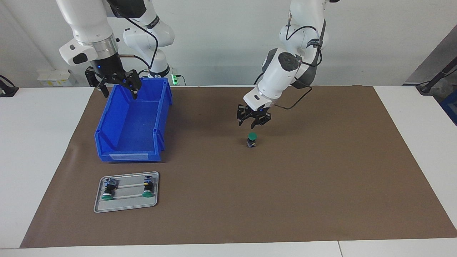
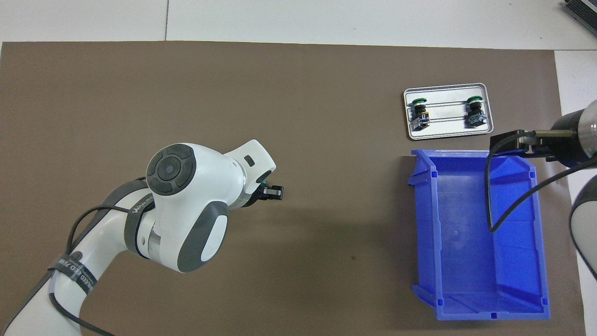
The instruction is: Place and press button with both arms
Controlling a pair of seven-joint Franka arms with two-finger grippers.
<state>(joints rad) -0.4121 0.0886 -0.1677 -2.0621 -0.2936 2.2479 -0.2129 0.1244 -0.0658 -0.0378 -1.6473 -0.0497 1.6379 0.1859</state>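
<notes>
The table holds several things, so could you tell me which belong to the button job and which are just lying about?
Job:
- button, upright on the mat
- left gripper, over it
- right gripper, open, waiting over the blue bin

Lying about:
- blue bin
- metal tray
- two spare buttons on it

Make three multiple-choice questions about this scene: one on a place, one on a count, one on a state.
1. Where does the lone button stand?
A. in the blue bin
B. on the brown mat
C. on the metal tray

2. How many buttons lie on the tray?
A. one
B. two
C. three

3. What is in the bin?
A. nothing
B. a button
C. a tray

Answers: 1 B, it stands upright on the mat under the left claw; 2 B, two green caps show; 3 A, only its bare blue floor shows.
</notes>
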